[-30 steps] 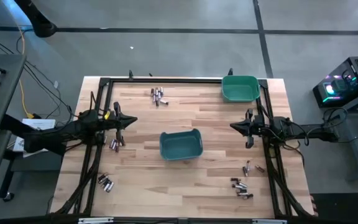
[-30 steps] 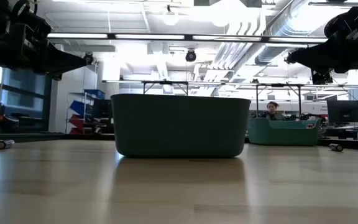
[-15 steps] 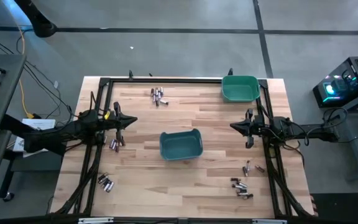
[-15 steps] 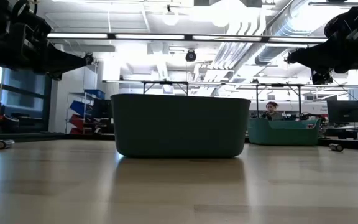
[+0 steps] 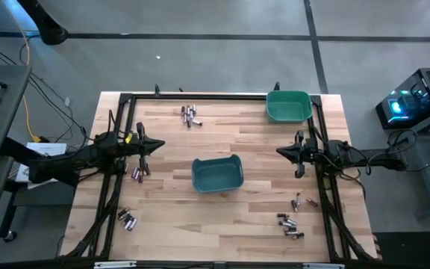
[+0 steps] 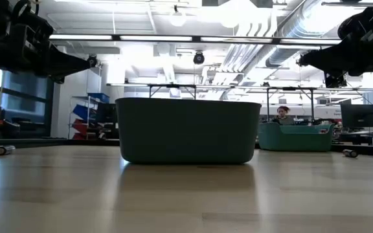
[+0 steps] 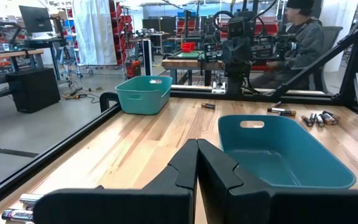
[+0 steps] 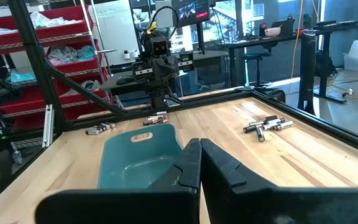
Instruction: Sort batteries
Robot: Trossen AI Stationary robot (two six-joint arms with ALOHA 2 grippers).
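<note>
From my station nothing was sorted yet: my left tool hung closed and empty at the desk's left edge, batteries still lay scattered, and my right tool was closed at the right edge.
</note>
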